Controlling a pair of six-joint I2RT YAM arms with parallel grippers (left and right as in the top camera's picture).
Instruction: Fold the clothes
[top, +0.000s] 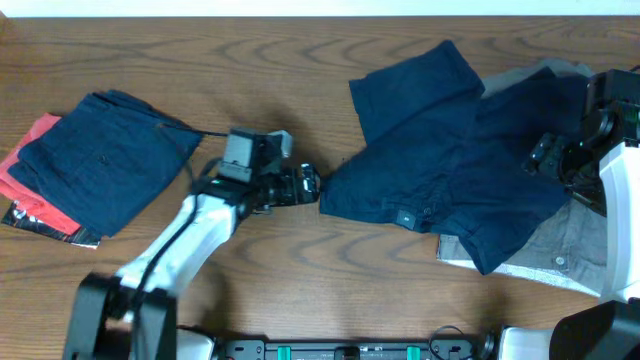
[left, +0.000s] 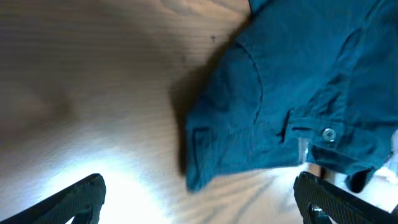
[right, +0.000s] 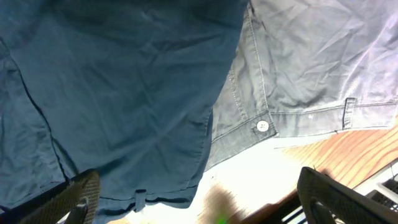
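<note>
Dark navy shorts (top: 440, 150) lie spread and rumpled at the right of the table, over a light grey garment (top: 565, 240). My left gripper (top: 305, 186) is open and empty, just left of the shorts' waistband corner (left: 205, 155). My right gripper (top: 550, 155) is open above the shorts and the grey garment (right: 311, 62). The navy fabric (right: 112, 87) fills most of the right wrist view. A folded navy garment (top: 100, 160) lies at the far left on top of a red one (top: 30, 165).
The wooden table (top: 290, 60) runs between the two piles. A white edge borders the far side. The arm bases stand at the near edge.
</note>
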